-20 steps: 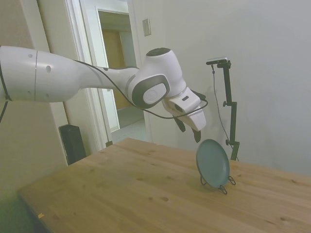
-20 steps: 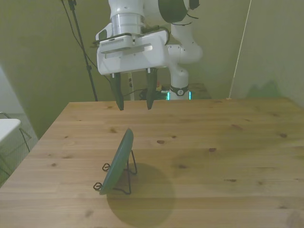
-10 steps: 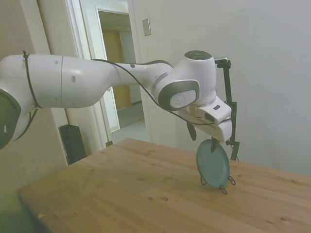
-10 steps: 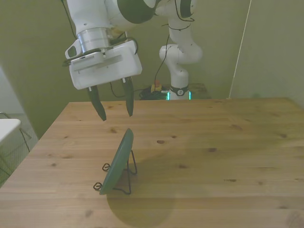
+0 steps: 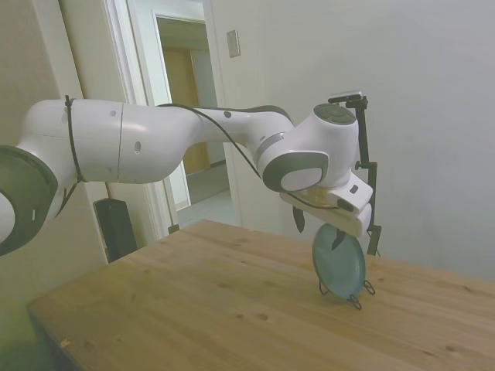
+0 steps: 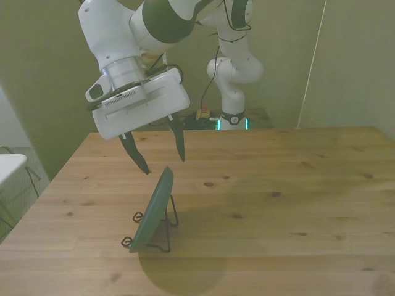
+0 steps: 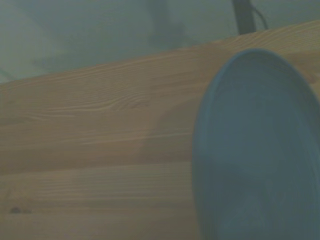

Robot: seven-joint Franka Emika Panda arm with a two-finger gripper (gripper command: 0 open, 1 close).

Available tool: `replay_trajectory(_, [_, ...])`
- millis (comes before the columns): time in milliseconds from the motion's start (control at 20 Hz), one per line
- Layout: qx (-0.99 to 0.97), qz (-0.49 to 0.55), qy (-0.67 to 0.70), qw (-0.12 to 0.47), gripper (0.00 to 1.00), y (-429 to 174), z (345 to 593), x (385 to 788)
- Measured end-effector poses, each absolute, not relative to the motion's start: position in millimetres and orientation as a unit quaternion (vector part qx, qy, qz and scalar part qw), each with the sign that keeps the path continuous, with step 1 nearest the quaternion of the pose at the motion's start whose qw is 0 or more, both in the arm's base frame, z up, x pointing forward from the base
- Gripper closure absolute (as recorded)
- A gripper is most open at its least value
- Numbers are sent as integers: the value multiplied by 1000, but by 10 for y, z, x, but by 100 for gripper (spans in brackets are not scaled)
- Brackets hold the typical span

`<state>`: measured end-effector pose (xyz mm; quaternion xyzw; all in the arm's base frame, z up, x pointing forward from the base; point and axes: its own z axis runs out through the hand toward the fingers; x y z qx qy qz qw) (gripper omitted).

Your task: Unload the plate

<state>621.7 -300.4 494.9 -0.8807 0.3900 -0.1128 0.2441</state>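
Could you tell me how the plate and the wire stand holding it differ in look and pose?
The plate is a solid, round, teal disc, while the wire stand is a thin black frame of bent wire. The plate leans nearly on edge, tilted; the stand sits low on the table beneath and behind it. The plate is far larger and hides most of the stand. They share one spot, touching each other, below the open gripper.

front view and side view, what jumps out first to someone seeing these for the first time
A teal plate stands nearly on edge in a thin black wire stand on the wooden table, toward the front view's left. Just above the plate's top rim hangs the big white arm's pincer, its two dark fingers spread open and pointing down, not touching the plate.
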Motion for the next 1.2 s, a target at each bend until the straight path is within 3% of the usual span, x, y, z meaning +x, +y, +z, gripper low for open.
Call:
replay_trajectory(100, [-883, -103, 380, 255, 0, -3014, 4905, 6182])
replay_trajectory(150, [-884, -101, 377, 256, 100, -3021, 4892, 6172])
replay_trajectory(1200, [-892, -111, 345, 270, 100, -3111, 4737, 6224])
